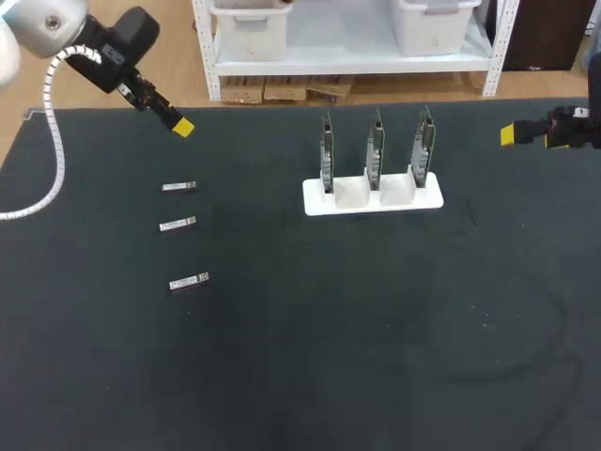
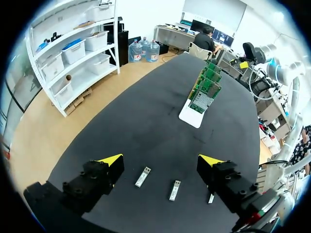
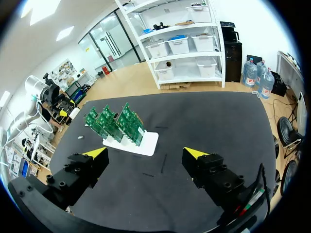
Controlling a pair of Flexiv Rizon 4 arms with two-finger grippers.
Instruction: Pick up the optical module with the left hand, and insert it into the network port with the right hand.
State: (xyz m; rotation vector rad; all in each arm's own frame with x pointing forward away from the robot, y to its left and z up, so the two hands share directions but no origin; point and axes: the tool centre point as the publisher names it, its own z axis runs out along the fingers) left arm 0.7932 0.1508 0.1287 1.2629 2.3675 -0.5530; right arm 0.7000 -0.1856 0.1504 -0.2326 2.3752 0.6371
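Observation:
Three small silver optical modules lie in a column on the black table at the left: far [image 1: 178,187], middle [image 1: 177,224] and near [image 1: 189,281]. In the left wrist view they lie just ahead of and below my left gripper [image 2: 160,160]: one [image 2: 142,176] and another [image 2: 175,190] between its fingers, the third [image 2: 211,197] by one finger. That gripper [image 1: 181,126] hangs open and empty above the table's far left. Three upright green network cards [image 1: 375,150] stand in a white holder [image 1: 319,202]. My right gripper [image 1: 512,134] is open and empty at the far right, with the cards [image 3: 114,124] well to the left of it.
The white holder [image 2: 190,116] with its cards [image 2: 206,87] stands well to the right of the left gripper. The table's far edge [image 1: 282,106] runs just behind both grippers. Black tabletop [image 1: 376,329] fills the near half.

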